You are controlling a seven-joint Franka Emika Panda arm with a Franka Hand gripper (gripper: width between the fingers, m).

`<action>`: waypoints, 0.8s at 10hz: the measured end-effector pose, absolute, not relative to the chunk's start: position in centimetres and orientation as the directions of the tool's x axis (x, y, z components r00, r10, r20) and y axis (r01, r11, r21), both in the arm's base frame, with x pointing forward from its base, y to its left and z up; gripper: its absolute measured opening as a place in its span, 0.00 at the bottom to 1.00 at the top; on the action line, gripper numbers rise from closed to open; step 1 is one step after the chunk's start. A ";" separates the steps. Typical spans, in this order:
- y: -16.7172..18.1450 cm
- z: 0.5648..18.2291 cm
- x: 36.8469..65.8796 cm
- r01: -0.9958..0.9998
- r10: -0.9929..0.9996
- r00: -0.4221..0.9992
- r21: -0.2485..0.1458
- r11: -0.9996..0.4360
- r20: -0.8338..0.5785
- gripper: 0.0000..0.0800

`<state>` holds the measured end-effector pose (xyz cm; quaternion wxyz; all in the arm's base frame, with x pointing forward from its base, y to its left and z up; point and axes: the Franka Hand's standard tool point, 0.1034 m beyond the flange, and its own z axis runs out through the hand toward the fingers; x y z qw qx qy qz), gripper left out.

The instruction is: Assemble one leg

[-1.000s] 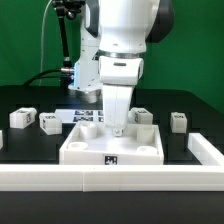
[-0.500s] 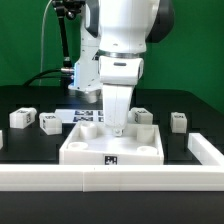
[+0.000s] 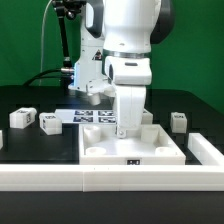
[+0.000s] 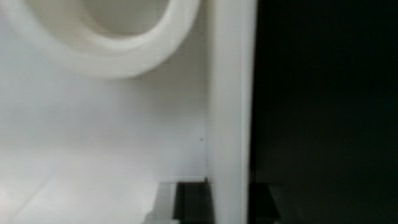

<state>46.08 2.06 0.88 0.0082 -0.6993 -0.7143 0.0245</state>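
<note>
The large white square panel point(image 3: 105, 150) lies on the black table near the front rail. My gripper point(image 3: 127, 133) reaches down onto the panel's far edge. In the wrist view the panel's thin wall point(image 4: 228, 100) runs between my two dark fingertips, so the gripper point(image 4: 228, 200) is shut on it. A round recess point(image 4: 107, 30) of the panel shows beside the wall. Two legs point(image 3: 20, 117) point(image 3: 50, 122) stand at the exterior view's left, one leg point(image 3: 178, 121) at its right. A fourth leg point(image 3: 147, 116) peeks out behind the arm.
The marker board point(image 3: 92, 116) lies behind the panel. A white rail point(image 3: 100, 178) runs along the table's front, and another rail point(image 3: 206, 148) stands at the exterior view's right, close to the panel's corner.
The panel has moved toward the exterior view's right. The legs have not moved.
</note>
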 end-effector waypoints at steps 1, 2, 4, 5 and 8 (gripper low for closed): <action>2.1 0.9 46.1 0.999 1.000 -0.022 -0.047 0.020 -0.023 0.08; 2.1 0.9 46.1 0.999 1.000 -0.022 -0.047 0.020 -0.023 0.08; 2.7 0.9 46.3 0.999 1.000 -0.020 -0.044 0.019 -0.020 0.08; 3.7 0.8 46.7 0.999 0.999 -0.033 -0.039 0.033 -0.014 0.08; 5.5 0.7 47.7 0.999 1.000 -0.018 -0.028 0.018 -0.004 0.08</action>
